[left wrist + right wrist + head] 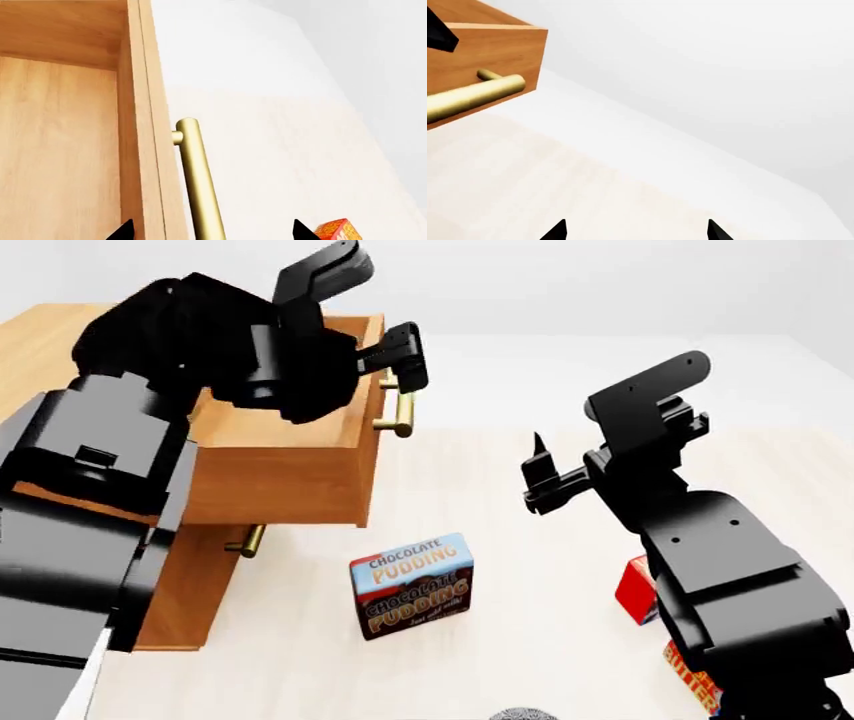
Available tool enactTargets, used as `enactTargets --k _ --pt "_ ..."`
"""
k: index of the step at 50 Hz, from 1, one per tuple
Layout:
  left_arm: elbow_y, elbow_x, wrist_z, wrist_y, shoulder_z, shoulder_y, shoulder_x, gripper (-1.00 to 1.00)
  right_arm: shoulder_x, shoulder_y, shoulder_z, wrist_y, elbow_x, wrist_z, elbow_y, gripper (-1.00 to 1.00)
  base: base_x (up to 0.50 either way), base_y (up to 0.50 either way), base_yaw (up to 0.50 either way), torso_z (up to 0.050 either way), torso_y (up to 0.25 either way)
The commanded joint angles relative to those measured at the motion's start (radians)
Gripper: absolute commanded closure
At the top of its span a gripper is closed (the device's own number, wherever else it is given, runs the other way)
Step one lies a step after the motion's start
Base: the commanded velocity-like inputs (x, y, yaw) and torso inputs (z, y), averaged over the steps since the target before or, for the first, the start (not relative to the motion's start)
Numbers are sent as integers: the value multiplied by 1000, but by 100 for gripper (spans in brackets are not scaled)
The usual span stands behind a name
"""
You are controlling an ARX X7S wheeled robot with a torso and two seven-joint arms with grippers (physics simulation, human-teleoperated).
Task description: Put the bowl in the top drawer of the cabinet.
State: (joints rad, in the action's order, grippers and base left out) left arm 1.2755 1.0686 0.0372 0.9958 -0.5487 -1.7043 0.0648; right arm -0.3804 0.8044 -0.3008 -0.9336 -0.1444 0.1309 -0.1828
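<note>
Head view shows the left gripper [400,370] at the brass handle [395,400] of the top drawer [287,455], jaws spread to either side of the bar and gripping nothing; the drawer stands pulled out from the cabinet [187,600]. The right gripper [541,480] hangs open and empty over the bench [534,570], well right of the drawer. The bowl [523,713] is barely visible beyond the pudding box [411,585] from the drawer, seemingly nearer the right arm.
</note>
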Motion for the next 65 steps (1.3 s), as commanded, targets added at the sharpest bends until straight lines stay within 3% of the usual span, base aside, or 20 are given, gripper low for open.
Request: enactTargets --k 1,30,38,48,56,65 --pt "31 321 -58 -10 178 -10 11 -100 -3 -2 -5 9 -1 2 12 -100 0 0 0 0 0" --pt "17 225 -26 30 407 33 21 -100 -7 -7 -16 27 -7 5 34 -100 0 0 0 0 1" --pt "-401 387 286 123 539 128 74 -100 -14 -13 -13 25 -12 5 24 -100 0 0 0 0 3" --pt "-767 608 607 222 664 171 101 -100 -11 -12 -22 22 -12 4 18 -100 0 0 0 0 2" --pt "-935 777 791 253 718 210 107 -100 -9 -5 -25 12 -14 2 8 -100 0 0 0 0 0" --pt "-1242 944 971 296 714 450 115 -100 -8 -18 63 23 -33 -34 -4 -100 0 0 0 0 0"
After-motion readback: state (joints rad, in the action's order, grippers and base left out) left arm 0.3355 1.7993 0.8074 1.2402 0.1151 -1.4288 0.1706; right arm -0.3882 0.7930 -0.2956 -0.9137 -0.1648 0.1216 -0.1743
